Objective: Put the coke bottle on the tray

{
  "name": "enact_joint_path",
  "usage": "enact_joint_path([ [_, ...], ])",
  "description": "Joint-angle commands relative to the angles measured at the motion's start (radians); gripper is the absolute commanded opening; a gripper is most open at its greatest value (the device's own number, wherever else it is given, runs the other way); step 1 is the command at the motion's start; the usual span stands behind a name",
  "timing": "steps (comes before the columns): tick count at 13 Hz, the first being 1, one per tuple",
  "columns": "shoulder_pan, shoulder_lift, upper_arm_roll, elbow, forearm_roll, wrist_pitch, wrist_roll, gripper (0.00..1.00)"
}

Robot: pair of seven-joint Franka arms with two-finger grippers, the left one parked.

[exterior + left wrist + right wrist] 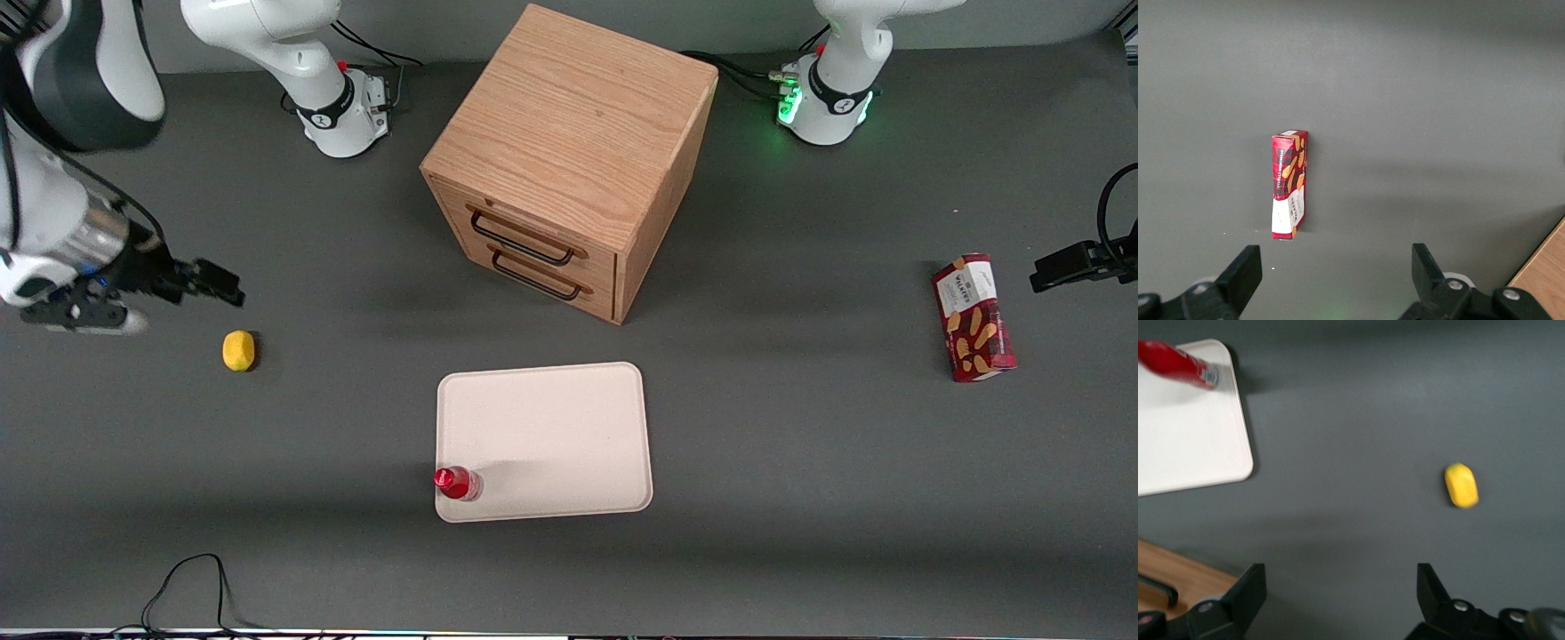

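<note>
While aloft, gripper (218, 284) above lemon (238, 350).

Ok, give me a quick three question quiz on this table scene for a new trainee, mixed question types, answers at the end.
1. True or false: the coke bottle stands on the tray.
2. Which thing lies nearest the right gripper? A) lemon B) snack box C) drawer cabinet
3. In a word, are the gripper's fingers open or shut?

Key:
1. True; it stands upright at the tray corner nearest the front camera, toward the working arm's end.
2. A
3. Open, with nothing between them.
</note>
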Motion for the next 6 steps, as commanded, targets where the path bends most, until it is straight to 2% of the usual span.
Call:
enact_joint_path([
  [1, 0.016, -0.021, -0.003, 0.091, -0.05, -0.113, -0.001, 1.0],
  [3, 0.016, -0.014, 0.0, 0.154, -0.052, -0.203, -0.003, 1.0],
  [6, 0.016, 0.003, 0.0, 0.162, -0.052, -0.205, -0.004, 1.0],
])
